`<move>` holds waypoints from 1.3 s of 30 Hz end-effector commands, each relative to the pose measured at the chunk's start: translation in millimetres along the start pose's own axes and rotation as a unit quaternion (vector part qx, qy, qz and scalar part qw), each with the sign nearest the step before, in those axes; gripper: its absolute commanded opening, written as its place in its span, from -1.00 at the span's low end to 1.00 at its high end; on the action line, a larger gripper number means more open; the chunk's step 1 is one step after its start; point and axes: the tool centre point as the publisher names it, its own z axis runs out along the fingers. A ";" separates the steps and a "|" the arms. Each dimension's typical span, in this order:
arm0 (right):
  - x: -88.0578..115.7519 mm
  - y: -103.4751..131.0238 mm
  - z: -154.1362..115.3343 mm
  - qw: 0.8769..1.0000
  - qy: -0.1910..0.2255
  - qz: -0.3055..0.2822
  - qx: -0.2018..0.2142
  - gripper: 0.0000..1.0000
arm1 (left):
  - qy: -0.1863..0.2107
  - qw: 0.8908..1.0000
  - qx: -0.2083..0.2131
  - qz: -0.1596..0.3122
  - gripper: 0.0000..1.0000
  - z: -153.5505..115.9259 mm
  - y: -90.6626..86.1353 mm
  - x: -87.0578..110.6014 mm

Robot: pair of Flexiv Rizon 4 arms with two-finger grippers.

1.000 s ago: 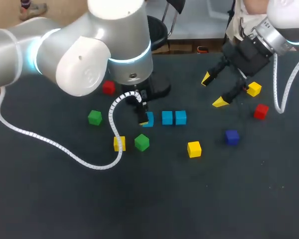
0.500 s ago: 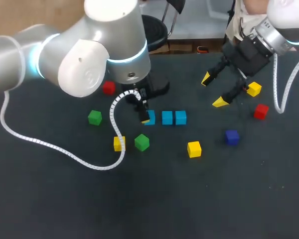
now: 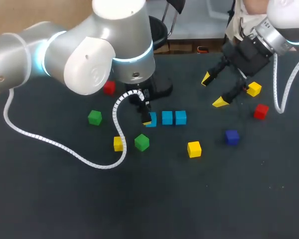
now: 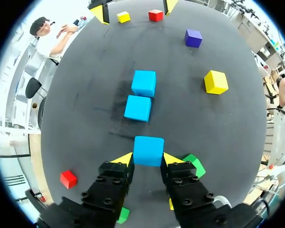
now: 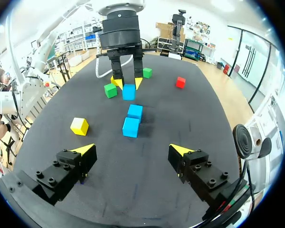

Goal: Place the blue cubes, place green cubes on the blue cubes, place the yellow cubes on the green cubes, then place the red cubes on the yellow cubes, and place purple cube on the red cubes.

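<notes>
Dark table (image 3: 214, 189) from above: left gripper (image 4: 148, 159) clamps a blue cube (image 3: 152, 119), the blue pair (image 3: 167, 118) just beside at its 3 o'clock; right gripper (image 3: 213, 91) hangs, fingers apart, farther off at 2 o'clock.

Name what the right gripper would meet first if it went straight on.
Probably bare table, just short of the nearer blue cube ahead of the right gripper; depth is unclear.

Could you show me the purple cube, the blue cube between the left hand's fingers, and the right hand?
purple cube (image 4: 193, 38), left wrist view, top face.
blue cube (image 4: 148, 150), left wrist view, top face.
right hand (image 3: 213, 91), head view, midway between its yellow fingertips.
</notes>
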 end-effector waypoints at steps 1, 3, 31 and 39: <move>0.1 0.0 0.0 1.000 -0.001 0.000 0.000 1.00 | 0.000 1.000 0.000 -0.002 -1.00 -0.9 -3.5 4.4; 0.1 0.0 0.0 1.000 -0.001 0.000 0.000 1.00 | -0.003 1.000 0.006 -0.003 -1.00 0.5 -4.7 3.6; 0.1 0.0 0.0 1.000 -0.001 0.000 0.000 1.00 | -0.025 1.000 0.007 0.010 -1.00 7.7 1.9 -11.0; 0.1 0.0 0.0 1.000 -0.001 0.000 0.000 1.00 | -0.025 1.000 0.014 0.009 -1.00 11.3 0.7 -7.7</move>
